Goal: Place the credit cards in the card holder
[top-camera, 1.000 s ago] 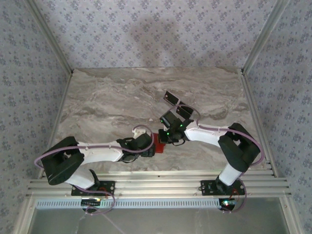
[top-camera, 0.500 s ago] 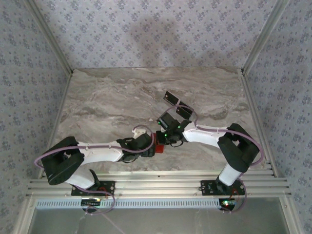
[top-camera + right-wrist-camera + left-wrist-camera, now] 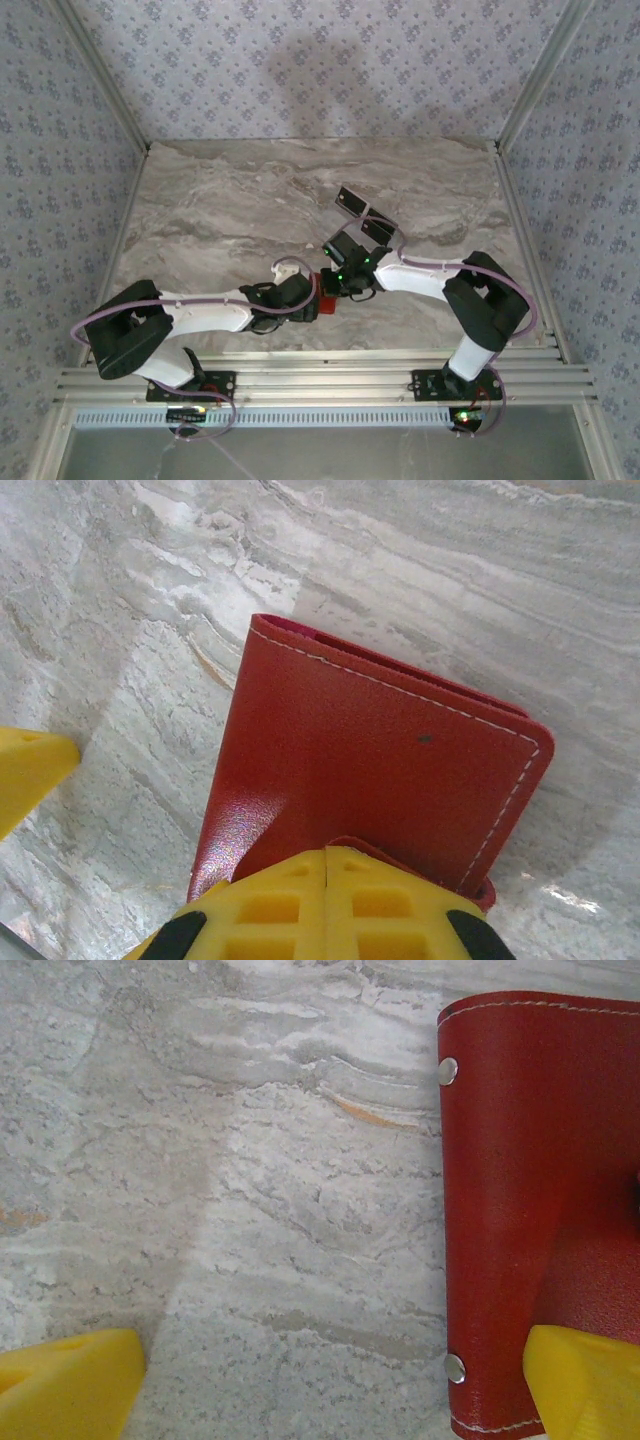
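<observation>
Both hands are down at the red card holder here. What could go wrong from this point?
1. The open left hand has one finger over the card holder's corner, the other over bare table; closing may shove the holder rather than grip it.
2. The right hand is shut at the holder's near edge, close to the left one; they could collide.
3. Two credit cards lie farther back, so the holder might shift before one arrives.
</observation>
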